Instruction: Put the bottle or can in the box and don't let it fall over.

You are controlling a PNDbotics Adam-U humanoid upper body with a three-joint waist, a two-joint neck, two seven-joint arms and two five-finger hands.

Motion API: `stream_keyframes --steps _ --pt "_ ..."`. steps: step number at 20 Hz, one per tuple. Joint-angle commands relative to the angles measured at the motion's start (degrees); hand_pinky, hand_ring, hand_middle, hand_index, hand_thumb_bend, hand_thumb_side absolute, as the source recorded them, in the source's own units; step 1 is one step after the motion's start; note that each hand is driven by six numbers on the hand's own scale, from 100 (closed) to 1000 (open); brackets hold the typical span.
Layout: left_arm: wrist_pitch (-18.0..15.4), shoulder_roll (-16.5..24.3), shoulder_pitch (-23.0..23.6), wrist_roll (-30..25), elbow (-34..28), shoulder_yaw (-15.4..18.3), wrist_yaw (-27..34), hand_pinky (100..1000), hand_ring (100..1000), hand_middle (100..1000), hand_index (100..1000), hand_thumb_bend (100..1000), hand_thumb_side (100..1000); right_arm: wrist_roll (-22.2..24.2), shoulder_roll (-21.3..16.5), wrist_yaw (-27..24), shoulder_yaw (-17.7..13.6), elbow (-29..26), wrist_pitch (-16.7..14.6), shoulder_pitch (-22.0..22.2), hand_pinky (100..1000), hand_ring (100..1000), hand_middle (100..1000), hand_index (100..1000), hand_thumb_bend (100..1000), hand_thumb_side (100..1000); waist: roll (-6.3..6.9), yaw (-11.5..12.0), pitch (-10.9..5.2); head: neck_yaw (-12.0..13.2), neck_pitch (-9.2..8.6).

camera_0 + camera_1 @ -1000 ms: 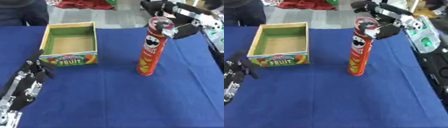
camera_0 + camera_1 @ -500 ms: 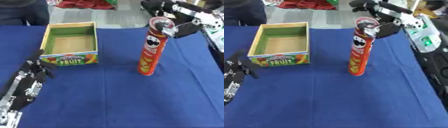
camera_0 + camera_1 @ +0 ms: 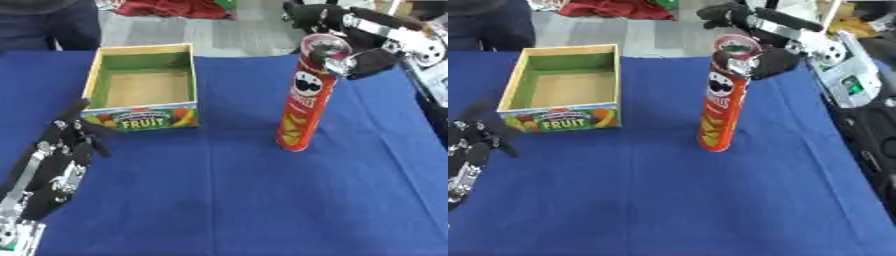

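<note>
A tall red crisps can [image 3: 303,105] stands on the blue table [image 3: 227,200], leaning slightly with its top to the right. My right hand [image 3: 366,61] comes in from the upper right; its fingers curl behind the can's lid and its thumb lies against the lid's right side. The open cardboard fruit box [image 3: 140,120], green inside and with nothing in it, sits to the can's left, about a box width away. At the lower left my left hand [image 3: 63,150] rests open, fingers pointing up, just short of the box's front left corner.
The table's far edge runs just behind the box. A person in dark clothes [image 3: 44,22] stands beyond it at the upper left, and red cloth [image 3: 171,7] lies on the floor. My right arm's silver housing [image 3: 846,75] fills the right edge.
</note>
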Motion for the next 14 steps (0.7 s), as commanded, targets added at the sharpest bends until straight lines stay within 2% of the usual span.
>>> stream_keyframes --steps 1,6,14 --pt "0.0 0.5 -0.6 -0.2 -0.5 0.0 -0.2 522 739 589 1000 100 602 10.7 -1.4 1.4 -0.4 -0.5 -11.3 -0.9 1000 953 1000 1000 100 491 -0.02 0.0 -0.73 0.0 0.21" --pt "0.0 0.5 -0.6 -0.2 -0.5 0.0 -0.2 522 739 589 1000 100 603 10.1 -1.3 3.8 -0.3 0.2 -12.3 -0.9 1000 954 1000 1000 100 498 -0.03 0.0 -0.7 0.1 0.22" --pt "0.0 0.4 -0.6 -0.2 -0.4 0.0 -0.3 522 740 589 1000 100 604 10.2 -0.8 5.6 0.1 1.6 -13.2 -0.7 1000 952 1000 1000 100 557 -0.08 0.1 -0.69 0.3 0.25"
